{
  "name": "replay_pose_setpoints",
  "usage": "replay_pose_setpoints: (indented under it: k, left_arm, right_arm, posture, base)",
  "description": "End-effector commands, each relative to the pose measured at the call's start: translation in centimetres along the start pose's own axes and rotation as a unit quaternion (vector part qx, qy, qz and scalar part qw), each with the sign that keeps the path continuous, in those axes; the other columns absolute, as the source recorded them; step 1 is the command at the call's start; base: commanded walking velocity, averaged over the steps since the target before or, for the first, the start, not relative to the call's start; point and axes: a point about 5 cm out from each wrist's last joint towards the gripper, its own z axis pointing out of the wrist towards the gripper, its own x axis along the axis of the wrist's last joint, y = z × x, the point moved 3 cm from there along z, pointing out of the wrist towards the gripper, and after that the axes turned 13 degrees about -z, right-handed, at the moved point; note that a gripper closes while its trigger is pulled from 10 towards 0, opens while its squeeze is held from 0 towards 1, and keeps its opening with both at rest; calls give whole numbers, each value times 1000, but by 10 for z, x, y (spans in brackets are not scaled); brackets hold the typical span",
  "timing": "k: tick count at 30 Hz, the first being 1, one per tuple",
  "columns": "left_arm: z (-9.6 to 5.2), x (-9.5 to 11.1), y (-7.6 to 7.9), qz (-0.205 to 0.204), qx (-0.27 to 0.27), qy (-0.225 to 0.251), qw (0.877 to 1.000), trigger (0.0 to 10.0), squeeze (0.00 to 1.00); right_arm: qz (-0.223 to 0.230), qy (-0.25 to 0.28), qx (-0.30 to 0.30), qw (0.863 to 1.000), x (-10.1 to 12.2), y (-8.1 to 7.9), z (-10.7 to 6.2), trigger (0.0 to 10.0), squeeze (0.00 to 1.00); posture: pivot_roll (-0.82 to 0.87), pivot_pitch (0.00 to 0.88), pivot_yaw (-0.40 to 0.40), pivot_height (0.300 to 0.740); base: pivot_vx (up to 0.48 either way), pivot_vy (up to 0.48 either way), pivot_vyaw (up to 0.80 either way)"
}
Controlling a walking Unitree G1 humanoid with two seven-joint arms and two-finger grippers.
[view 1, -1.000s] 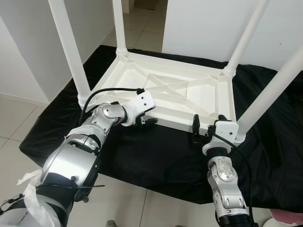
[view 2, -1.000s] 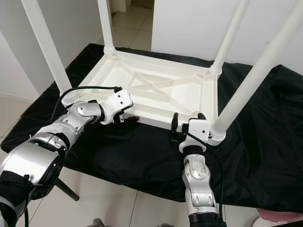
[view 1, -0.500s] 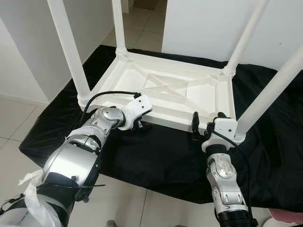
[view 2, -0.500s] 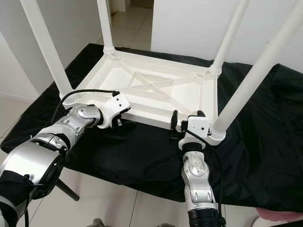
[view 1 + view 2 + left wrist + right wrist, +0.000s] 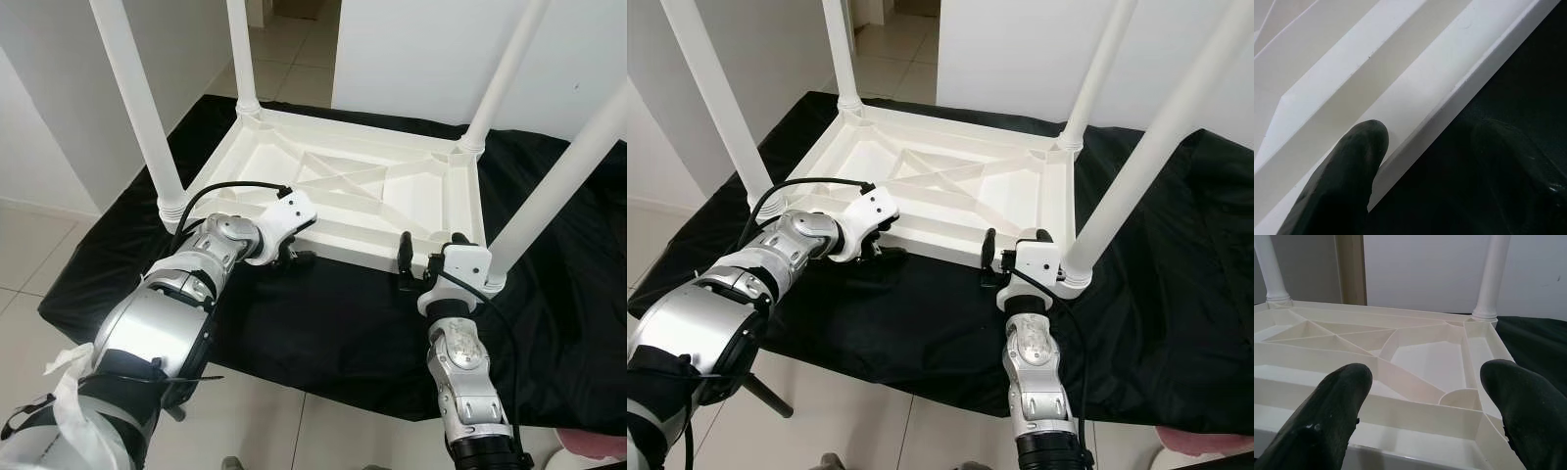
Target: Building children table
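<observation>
The white plastic children's table (image 5: 411,201) lies upside down on a black cloth (image 5: 323,333), its ribbed underside facing up. Its legs stand upright, among them the near left leg (image 5: 137,98) and the near right leg (image 5: 563,171). My left gripper (image 5: 294,257) is open at the near rim, left of centre. In the left wrist view the rim (image 5: 1449,73) runs between one finger (image 5: 1347,171) on the white plastic and the other over the cloth. My right gripper (image 5: 431,250) is open at the near right corner, its fingers (image 5: 1327,416) apart above the rim.
The black cloth covers a low surface and hangs over its near edge (image 5: 294,387). Tiled floor (image 5: 29,245) lies to the left and in front. White walls (image 5: 59,147) stand close on the left and behind. A pink thing (image 5: 588,455) sits at the bottom right.
My left gripper has shifted slightly along the table's near rim and sits a little lower. The right arm and the table have stayed put.
</observation>
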Motion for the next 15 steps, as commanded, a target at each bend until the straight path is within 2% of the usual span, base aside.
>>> replay_pose_setpoints:
  k: [1, 6, 10, 13, 15]
  left_arm:
    - [2, -16, 4, 10, 1, -31, 999, 10000, 0]
    - [-3, -24, 22, 60, -124, -60, 989, 10000, 0]
    - [-6, -24, 25, 62, -151, -60, 985, 10000, 0]
    - [-12, -22, 32, 79, -213, -58, 972, 10000, 0]
    - [-12, -22, 32, 79, -213, -58, 972, 10000, 0]
  right_arm:
    - [-4, -11, -1, 1000, -5, -1, -2, 10000, 0]
    - [-5, -14, -7, 1000, -6, 1, -3, 10000, 0]
    - [-5, -13, -9, 1000, -6, 1, -3, 10000, 0]
    - [-3, -15, -11, 1000, -6, -1, -5, 10000, 0]
    - [-3, -15, -11, 1000, -6, -1, -5, 10000, 0]
  posture:
    - [-170, 26, 28, 740]
    - [-162, 33, 44, 740]
    - [-162, 33, 44, 740]
    - [-146, 40, 56, 740]
    - [-146, 40, 56, 740]
  base:
    - [0, 0, 0]
    - [0, 0, 0]
    - [0, 0, 0]
    - [0, 0, 0]
    - [0, 0, 0]
